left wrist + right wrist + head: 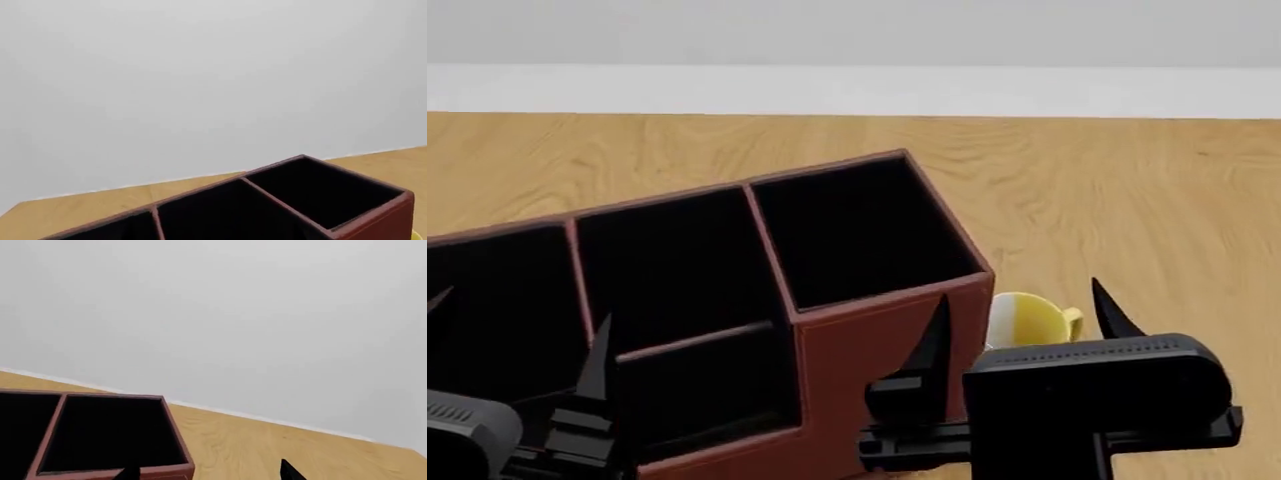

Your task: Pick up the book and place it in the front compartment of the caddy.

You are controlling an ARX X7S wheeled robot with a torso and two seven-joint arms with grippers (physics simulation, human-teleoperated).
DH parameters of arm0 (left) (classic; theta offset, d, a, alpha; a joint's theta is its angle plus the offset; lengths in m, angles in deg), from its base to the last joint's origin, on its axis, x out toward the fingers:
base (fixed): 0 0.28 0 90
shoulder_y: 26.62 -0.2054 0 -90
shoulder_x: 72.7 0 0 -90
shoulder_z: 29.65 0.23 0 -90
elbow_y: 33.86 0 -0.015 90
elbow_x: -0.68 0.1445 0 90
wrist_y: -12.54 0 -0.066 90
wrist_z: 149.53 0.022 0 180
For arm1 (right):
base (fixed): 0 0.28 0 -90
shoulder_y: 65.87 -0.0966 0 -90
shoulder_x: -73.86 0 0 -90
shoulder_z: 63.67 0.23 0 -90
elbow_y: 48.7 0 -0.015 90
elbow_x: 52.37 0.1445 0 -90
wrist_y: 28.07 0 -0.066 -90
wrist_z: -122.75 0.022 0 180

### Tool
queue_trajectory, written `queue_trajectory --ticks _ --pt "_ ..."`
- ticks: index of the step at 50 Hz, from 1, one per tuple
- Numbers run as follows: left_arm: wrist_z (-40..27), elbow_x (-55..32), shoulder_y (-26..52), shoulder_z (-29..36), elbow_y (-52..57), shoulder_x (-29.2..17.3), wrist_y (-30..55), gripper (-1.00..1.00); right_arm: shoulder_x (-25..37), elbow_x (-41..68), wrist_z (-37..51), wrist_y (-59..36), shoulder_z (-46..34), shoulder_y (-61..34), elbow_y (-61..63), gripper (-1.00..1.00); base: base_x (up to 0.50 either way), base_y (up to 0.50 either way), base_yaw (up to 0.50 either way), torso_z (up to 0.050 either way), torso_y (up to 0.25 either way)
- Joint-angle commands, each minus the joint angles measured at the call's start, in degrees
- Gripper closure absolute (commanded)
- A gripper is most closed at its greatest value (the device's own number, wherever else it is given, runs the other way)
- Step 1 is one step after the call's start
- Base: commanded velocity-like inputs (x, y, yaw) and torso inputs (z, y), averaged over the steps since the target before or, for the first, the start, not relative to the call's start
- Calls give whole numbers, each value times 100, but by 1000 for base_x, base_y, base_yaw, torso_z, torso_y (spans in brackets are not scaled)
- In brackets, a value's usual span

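The dark red caddy [854,340] stands on the wooden table, its black compartments open upward. It also shows in the left wrist view [393,220] and in the right wrist view [175,432]. The book is not in any view. My left gripper [514,325] is open and empty, its thin fingers spread over the caddy's left compartments; its fingers do not show in the left wrist view. My right gripper [1021,315] is open and empty at the caddy's right end, one finger [934,335] in front of the caddy wall. Its fingertips [288,471] show wide apart in the right wrist view.
A white-and-yellow mug [1044,322] stands on the table just right of the caddy, between my right gripper's fingers as the head view shows it. The wooden tabletop [1094,180] runs back to a white wall [854,40].
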Motion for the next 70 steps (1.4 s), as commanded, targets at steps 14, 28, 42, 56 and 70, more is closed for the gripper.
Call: queue_trajectory --ticks 14,28,42,56,70 --pt "-90 -86 15 32 -15 -62 -12 -100 31 89 35 214 126 150 90 -100 464 36 0 0 1" --pt "118 -315 219 115 166 -379 519 -100 79 109 67 128 105 168 167 -100 -5 0 0 0 1" --pt "-964 -2872 1434 260 688 -1846 1914 -100 190 78 96 -229 87 23 346 -100 0 0 0 0 0" --pt "-2775 -6692 2703 350 534 -2702 2757 -100 275 54 113 -618 29 -164 496 -100 0 0 0 0 0" --pt "-5214 -10161 4615 1950 -198 -3167 2304 -100 291 50 111 -880 14 -330 637 -100 0 0 0 0 0"
